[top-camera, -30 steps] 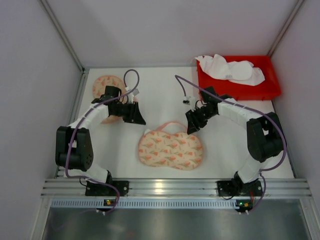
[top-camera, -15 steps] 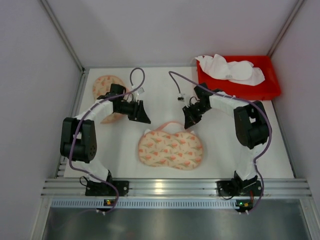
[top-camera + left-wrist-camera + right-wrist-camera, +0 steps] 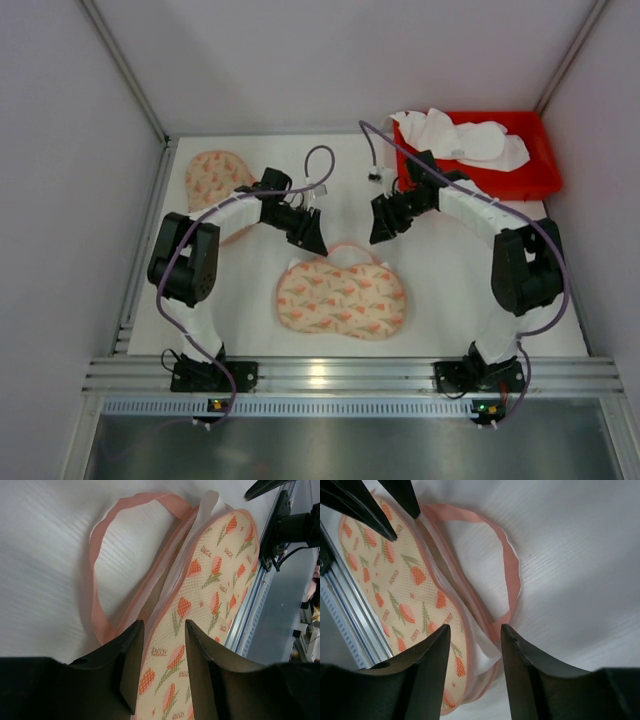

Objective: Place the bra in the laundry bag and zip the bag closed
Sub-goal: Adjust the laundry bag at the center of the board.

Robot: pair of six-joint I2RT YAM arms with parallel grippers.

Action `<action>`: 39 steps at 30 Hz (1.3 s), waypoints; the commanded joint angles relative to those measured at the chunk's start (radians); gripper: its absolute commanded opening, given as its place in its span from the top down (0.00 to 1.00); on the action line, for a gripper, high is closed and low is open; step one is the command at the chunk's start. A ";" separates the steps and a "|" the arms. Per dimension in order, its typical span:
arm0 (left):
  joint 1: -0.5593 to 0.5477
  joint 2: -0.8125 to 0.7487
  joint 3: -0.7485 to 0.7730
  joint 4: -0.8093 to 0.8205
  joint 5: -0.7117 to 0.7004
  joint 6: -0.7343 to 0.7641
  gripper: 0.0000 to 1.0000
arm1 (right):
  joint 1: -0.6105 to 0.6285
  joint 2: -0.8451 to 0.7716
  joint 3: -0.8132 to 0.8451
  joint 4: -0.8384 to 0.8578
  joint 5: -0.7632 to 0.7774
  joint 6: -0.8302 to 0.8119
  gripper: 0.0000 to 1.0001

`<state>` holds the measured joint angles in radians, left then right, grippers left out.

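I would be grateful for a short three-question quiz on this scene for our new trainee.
1. True or false: the red bin holds no white cloth.
2. Where does the laundry bag lie? A, inside the red bin; B, on the table in front of both claws; C, against the back wall.
3. Fill the gap: the jaws of the left claw and the right claw stand ____, with nothing held.

Key: 1 false, white cloth is piled in it; 2 B; 3 open.
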<state>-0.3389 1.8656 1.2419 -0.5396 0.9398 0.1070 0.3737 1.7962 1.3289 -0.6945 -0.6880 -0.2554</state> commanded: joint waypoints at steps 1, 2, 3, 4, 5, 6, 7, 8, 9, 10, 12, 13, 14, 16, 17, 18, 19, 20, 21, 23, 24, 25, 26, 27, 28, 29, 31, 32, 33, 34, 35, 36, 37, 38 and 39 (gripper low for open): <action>-0.046 0.021 0.028 0.029 -0.009 0.063 0.56 | -0.070 -0.124 -0.030 -0.005 -0.042 0.042 0.52; -0.055 0.024 0.027 0.029 -0.037 0.069 0.56 | -0.097 -0.136 -0.043 -0.005 -0.047 0.048 0.50; -0.075 0.029 0.027 0.027 -0.053 0.086 0.56 | -0.113 -0.152 -0.049 -0.010 -0.051 0.051 0.49; -0.083 0.033 0.027 0.029 -0.065 0.094 0.56 | -0.125 -0.176 -0.056 -0.020 -0.064 0.056 0.47; -0.090 0.038 0.028 0.027 -0.105 0.099 0.57 | -0.146 -0.188 -0.069 -0.025 -0.068 0.057 0.47; -0.103 0.044 0.036 0.029 -0.128 0.117 0.57 | -0.156 -0.201 -0.079 -0.028 -0.076 0.061 0.47; -0.109 0.044 0.039 0.029 -0.145 0.129 0.56 | -0.168 -0.225 -0.088 -0.034 -0.082 0.062 0.47; -0.117 0.044 0.040 0.027 -0.182 0.143 0.56 | -0.174 -0.234 -0.108 -0.036 -0.087 0.065 0.47; -0.121 0.046 0.048 0.027 -0.202 0.172 0.57 | -0.180 -0.256 -0.118 -0.037 -0.090 0.067 0.47; -0.126 0.043 0.053 0.027 -0.217 0.190 0.56 | -0.185 -0.265 -0.131 -0.037 -0.090 0.067 0.46; -0.137 0.046 0.059 0.027 -0.242 0.233 0.56 | -0.186 -0.282 -0.161 -0.037 -0.093 0.068 0.46; -0.140 0.050 0.076 -0.008 -0.242 0.272 0.58 | -0.187 -0.293 -0.177 -0.037 -0.093 0.068 0.46; -0.140 0.055 0.089 -0.028 -0.237 0.272 0.61 | -0.188 -0.297 -0.184 -0.037 -0.094 0.071 0.46; -0.141 0.066 0.117 -0.069 -0.213 0.324 0.73 | -0.190 -0.310 -0.198 -0.037 -0.096 0.080 0.46; -0.141 0.067 0.122 -0.095 -0.204 0.348 0.75 | -0.191 -0.314 -0.207 -0.034 -0.096 0.082 0.46; -0.141 0.066 0.120 -0.108 -0.193 0.358 0.80 | -0.190 -0.319 -0.212 -0.033 -0.094 0.087 0.46; -0.141 0.067 0.119 -0.115 -0.168 0.367 0.82 | -0.193 -0.322 -0.220 -0.033 -0.094 0.088 0.46; -0.140 0.067 0.117 -0.128 -0.153 0.391 0.82 | -0.194 -0.325 -0.221 -0.031 -0.097 0.088 0.46; -0.141 0.069 0.111 -0.143 -0.145 0.395 0.82 | -0.196 -0.327 -0.224 -0.031 -0.097 0.088 0.46; -0.141 0.070 0.105 -0.145 -0.134 0.393 0.80 | -0.202 -0.328 -0.226 -0.030 -0.096 0.090 0.46; -0.141 0.072 0.102 -0.145 -0.133 0.392 0.75 | -0.203 -0.328 -0.226 -0.033 -0.097 0.088 0.45; -0.141 0.073 0.102 -0.145 -0.131 0.390 0.73 | -0.205 -0.327 -0.223 -0.034 -0.097 0.088 0.45; -0.141 0.073 0.100 -0.145 -0.130 0.390 0.67 | -0.206 -0.327 -0.221 -0.036 -0.097 0.087 0.45; -0.141 0.072 0.100 -0.145 -0.131 0.393 0.65 | -0.205 -0.325 -0.220 -0.037 -0.097 0.088 0.45; -0.143 0.072 0.102 -0.145 -0.131 0.395 0.64 | -0.206 -0.327 -0.220 -0.039 -0.097 0.087 0.45; -0.144 0.075 0.103 -0.145 -0.130 0.393 0.63 | -0.206 -0.325 -0.217 -0.040 -0.099 0.085 0.45; -0.144 0.076 0.110 -0.145 -0.127 0.392 0.62 | -0.206 -0.322 -0.217 -0.040 -0.100 0.085 0.45; -0.146 0.079 0.111 -0.145 -0.125 0.395 0.63 | -0.208 -0.322 -0.217 -0.040 -0.100 0.085 0.45; -0.147 0.081 0.113 -0.145 -0.122 0.393 0.63 | -0.208 -0.322 -0.218 -0.040 -0.102 0.084 0.45; -0.150 0.081 0.113 -0.145 -0.118 0.395 0.64 | -0.206 -0.321 -0.218 -0.042 -0.102 0.084 0.45; -0.149 0.081 0.113 -0.145 -0.110 0.392 0.64 | -0.208 -0.322 -0.220 -0.040 -0.100 0.082 0.45; -0.150 0.079 0.113 -0.145 -0.092 0.392 0.64 | -0.208 -0.324 -0.221 -0.042 -0.100 0.081 0.45; -0.150 0.076 0.113 -0.145 -0.082 0.392 0.63 | -0.208 -0.324 -0.224 -0.042 -0.099 0.079 0.45; -0.150 0.072 0.113 -0.145 -0.072 0.387 0.63 | -0.206 -0.324 -0.227 -0.045 -0.099 0.076 0.45; -0.152 0.072 0.113 -0.145 -0.062 0.385 0.63 | -0.206 -0.325 -0.229 -0.045 -0.099 0.076 0.45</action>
<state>-0.4820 1.9400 1.3334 -0.6704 0.7975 0.4706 0.1787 1.5078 1.1038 -0.7269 -0.7650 -0.1715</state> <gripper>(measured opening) 0.370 0.551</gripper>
